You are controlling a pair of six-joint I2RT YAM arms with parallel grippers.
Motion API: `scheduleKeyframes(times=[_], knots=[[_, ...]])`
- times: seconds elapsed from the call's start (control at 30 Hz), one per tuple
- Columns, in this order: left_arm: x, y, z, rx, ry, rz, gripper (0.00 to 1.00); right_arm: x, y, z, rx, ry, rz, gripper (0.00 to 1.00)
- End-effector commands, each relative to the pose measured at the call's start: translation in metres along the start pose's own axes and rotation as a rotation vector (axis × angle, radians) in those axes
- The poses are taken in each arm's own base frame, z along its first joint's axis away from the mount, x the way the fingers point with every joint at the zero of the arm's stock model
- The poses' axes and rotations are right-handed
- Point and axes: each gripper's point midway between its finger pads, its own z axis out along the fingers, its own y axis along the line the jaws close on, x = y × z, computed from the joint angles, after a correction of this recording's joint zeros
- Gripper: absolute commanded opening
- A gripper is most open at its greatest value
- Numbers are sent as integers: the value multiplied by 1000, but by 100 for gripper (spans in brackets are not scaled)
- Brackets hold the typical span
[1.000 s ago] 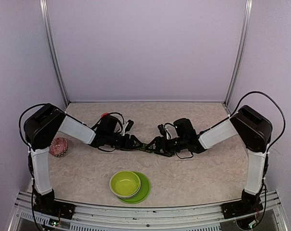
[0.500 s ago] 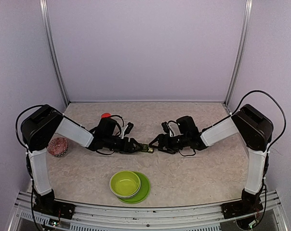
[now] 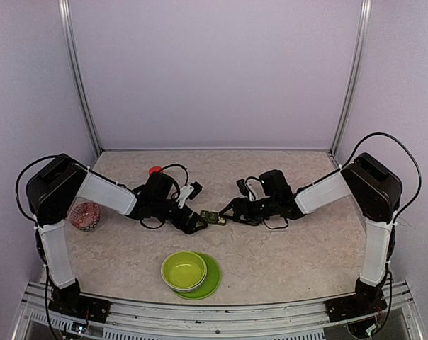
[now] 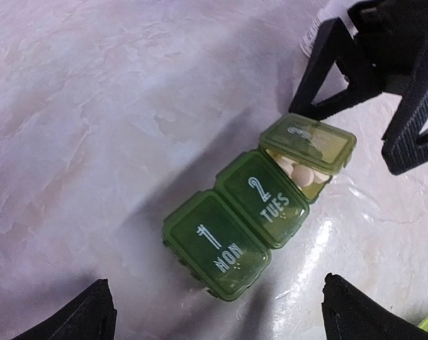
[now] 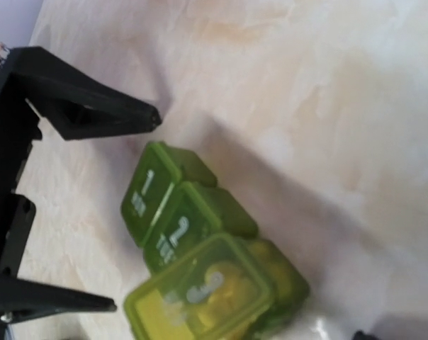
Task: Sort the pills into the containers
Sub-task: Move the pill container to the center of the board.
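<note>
Green see-through plastic makes up the containers [image 4: 249,212], a little strip of three square boxes joined in a row. White writing is on the lids. The first says "1 MON" and the next says "2 TUES". The third lid has a 3 on it, but the word under it is too hard to read. That third lid is lifted up, and small pale pills [image 4: 302,172] lie inside. The other two lids are down.

The strip lies flat on the speckled table [image 3: 299,248], near the middle. It is a bit behind the lime-green bowl [image 3: 184,270] and sits between the two claws. The left gripper [image 3: 194,222] has its fingers spread wide and holds nothing. The "1 MON" end of the strip is just in front of it, not touching. The right gripper [image 3: 232,211] is spread apart and empty too, with its black fingers [image 4: 327,71] close by the lifted lid. I cannot tell if one tip touches that lid.
</note>
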Motion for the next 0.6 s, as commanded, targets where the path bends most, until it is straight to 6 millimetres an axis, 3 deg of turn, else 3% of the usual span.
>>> scheduleKeyframes(times=[0.0, 0.13, 0.37, 0.57], knots=[[-10, -15, -4, 34, 18, 299, 99, -1, 9, -12, -13, -4, -46, 83], [-5, -17, -5, 47, 19, 482, 99, 1, 11, -16, -19, -4, -61, 83], [-8, -4, 0, 83, 13, 565, 96, 4, 14, -19, -31, 4, -71, 83], [-6, 2, 22, 150, 95, 578, 88, 5, 16, -23, -31, 1, -80, 83]])
